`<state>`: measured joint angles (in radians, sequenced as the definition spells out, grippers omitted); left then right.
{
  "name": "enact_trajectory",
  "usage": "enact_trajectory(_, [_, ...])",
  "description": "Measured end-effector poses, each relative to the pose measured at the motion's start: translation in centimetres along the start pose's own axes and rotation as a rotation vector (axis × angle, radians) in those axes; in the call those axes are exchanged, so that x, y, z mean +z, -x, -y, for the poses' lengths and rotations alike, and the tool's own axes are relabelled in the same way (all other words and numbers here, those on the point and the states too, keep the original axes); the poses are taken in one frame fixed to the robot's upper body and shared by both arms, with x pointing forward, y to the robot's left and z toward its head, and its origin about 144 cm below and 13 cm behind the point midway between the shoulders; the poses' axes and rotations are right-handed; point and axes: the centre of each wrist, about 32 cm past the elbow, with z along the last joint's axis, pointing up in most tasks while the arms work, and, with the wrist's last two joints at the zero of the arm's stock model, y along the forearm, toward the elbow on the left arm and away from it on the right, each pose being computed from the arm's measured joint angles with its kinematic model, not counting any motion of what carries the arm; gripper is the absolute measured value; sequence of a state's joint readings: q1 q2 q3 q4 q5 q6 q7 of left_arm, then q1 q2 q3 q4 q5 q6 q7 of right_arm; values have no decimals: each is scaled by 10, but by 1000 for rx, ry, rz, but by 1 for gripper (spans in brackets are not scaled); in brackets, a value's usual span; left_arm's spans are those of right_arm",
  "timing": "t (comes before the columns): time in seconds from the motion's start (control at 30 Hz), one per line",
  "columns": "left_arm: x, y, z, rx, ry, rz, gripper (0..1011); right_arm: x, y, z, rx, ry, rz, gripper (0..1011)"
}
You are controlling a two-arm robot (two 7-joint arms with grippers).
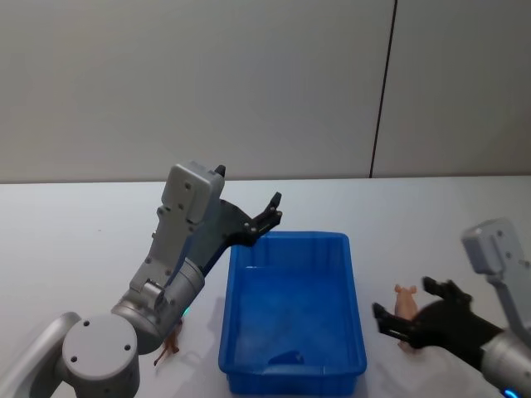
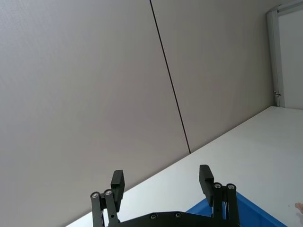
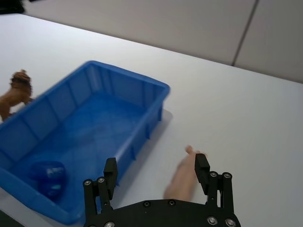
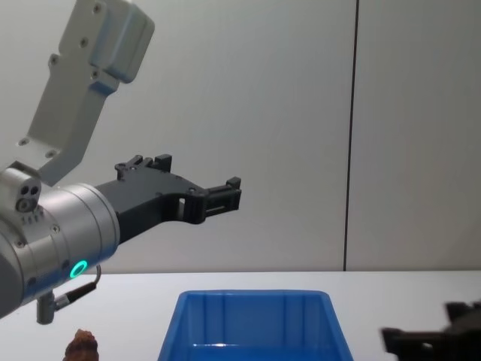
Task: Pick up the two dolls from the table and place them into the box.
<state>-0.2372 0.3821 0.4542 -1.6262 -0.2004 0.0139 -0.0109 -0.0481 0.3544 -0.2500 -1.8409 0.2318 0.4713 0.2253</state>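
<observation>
My jaws stand spread on the right gripper, low in the head view's right, close over the pale doll on the table beside the box; it looks light, stiff and slick, so I'd pinch its trunk; my left gripper, likewise spread, hangs mid-frame; the brown doll waits lower left.

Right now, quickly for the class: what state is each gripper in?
Left gripper: open, empty, raised near the blue bin.
Right gripper: open, pale pinkish doll between its fingers.

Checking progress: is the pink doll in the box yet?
Out: the pink doll rests on the table beside the box, inside the open right gripper.
</observation>
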Motion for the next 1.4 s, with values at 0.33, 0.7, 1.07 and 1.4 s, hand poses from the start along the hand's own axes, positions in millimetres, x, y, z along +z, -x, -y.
enact_trajectory(0.33, [0,0,0,0,0,0,1000,-15,-5,21,-113,24,-34,1004])
enact_trajectory(0.7, [0,0,0,0,0,0,1000,-24,-9,18,-139,52,-59,1004])
enact_trajectory(1.07, [0,0,0,0,0,0,1000,-30,-5,-8,-132,92,-96,1004])
enact_trajectory(1.4, [0,0,0,0,0,0,1000,-32,2,-35,-161,117,-126,1004])
